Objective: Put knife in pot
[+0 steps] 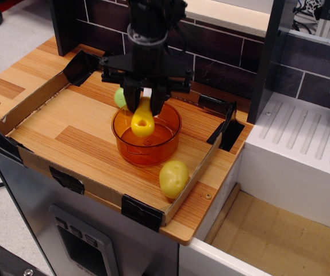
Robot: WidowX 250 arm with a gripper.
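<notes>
Orange pot (146, 140) looks empty from my end. My gripper (145, 103) has its jaws clamped on the knife (142, 121), hanging yellow handle down over the pot's opening.

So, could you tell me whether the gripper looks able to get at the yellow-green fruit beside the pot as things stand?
Probably not right away: the gripper is shut on the knife over the pot. The fruit itself lies uncovered near the tray wall.

No readable text, labels, brands, numbers or signs on anything in view.
</notes>
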